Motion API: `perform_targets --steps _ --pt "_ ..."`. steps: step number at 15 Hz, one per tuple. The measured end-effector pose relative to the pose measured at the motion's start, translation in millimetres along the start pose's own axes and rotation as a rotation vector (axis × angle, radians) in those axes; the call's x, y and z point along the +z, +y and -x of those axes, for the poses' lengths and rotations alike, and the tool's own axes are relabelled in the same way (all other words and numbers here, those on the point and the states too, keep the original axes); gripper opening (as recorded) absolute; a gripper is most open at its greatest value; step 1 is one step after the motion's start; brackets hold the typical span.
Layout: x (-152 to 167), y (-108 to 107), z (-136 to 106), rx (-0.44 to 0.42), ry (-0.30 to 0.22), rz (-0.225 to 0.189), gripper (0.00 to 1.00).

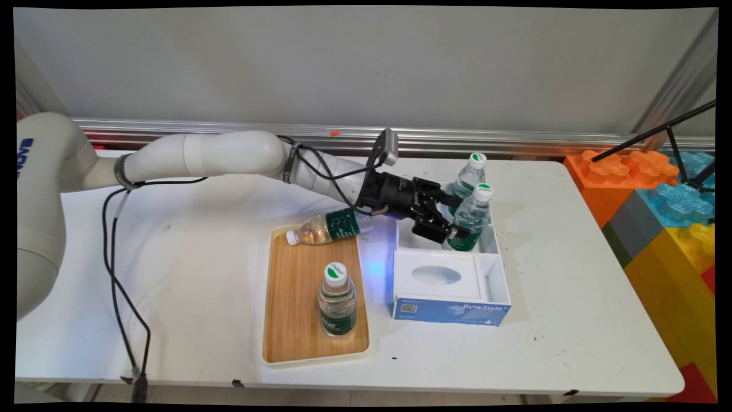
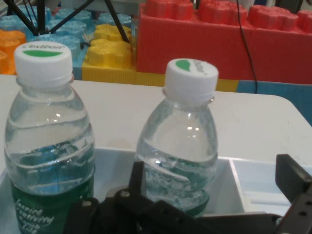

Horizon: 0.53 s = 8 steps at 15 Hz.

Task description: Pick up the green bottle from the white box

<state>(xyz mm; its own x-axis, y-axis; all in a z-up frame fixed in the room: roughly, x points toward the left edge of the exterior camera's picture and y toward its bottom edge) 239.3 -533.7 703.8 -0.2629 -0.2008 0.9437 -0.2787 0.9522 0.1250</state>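
Observation:
My gripper [image 1: 457, 217] is open and reaches into the far end of a white and blue box [image 1: 452, 309]. Its fingers stand on either side of an upright water bottle [image 1: 474, 213] with a white and green cap. In the hand view this bottle [image 2: 178, 146] sits between the two black fingers [image 2: 292, 178], with a gap on its right side. A second upright bottle [image 1: 471, 171] stands just behind it in the box, and shows at the left of the hand view [image 2: 48, 146].
A wooden tray [image 1: 291, 320] lies left of the box, with one bottle upright [image 1: 337, 300] on it and another on its side [image 1: 329, 228] across the far rim. Large coloured blocks [image 1: 657, 194] and a black tripod [image 1: 680, 143] stand off the table's right end. Black cables [image 1: 114, 274] hang at the left.

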Motion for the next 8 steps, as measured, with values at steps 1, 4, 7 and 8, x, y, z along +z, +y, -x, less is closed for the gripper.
perform_targets --steps 1,4,7,8 --pt "2 -1 0 0.001 0.0 0.001 1.0" --pt "9 -4 2 0.004 0.0 0.0 1.0" --pt "15 -6 3 0.008 0.0 0.0 1.0" --pt "16 -7 3 0.01 0.0 0.0 1.0"
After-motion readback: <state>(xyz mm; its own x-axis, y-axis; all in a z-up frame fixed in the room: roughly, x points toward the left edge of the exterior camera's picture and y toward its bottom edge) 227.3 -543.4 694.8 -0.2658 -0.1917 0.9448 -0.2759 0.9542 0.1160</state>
